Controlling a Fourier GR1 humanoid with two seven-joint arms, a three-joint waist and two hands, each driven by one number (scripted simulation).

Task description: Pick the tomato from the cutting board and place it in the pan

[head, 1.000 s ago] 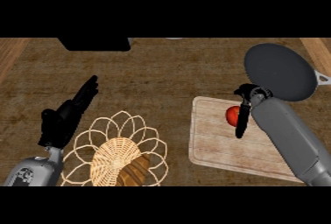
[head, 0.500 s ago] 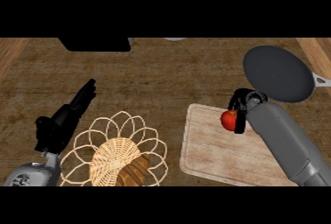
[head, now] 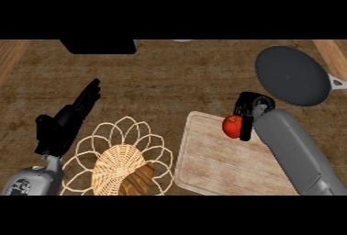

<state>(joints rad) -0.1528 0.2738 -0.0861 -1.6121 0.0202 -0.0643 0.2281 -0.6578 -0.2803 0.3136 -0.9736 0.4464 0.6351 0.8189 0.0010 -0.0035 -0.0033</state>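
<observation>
The counter (head: 169, 78) is a dark wood-grain surface. A dark pan (head: 291, 75) sits at the counter's far right corner, its pale handle (head: 337, 83) pointing toward the right edge. A light wooden board (head: 217, 160) lies near the front edge, right of centre, with one corner turned toward the pan. A woven basket (head: 119, 158) with a looped wire rim rests just left of the board at the front edge; a brown item (head: 139, 180) lies inside it, and its kind cannot be told. A black box (head: 98, 46) stands at the far edge, left of centre. Bare counter lies between the board and the pan. The right hand (head: 249, 110) is over the board's far right corner, with its fingers curled round the tomato (head: 232, 126). The tomato shows at the hand's left side, above the board's far edge; whether it touches the board cannot be told. The left hand (head: 68, 121) is at the left of the counter beside the basket, fingers straight and together, holding nothing.
</observation>
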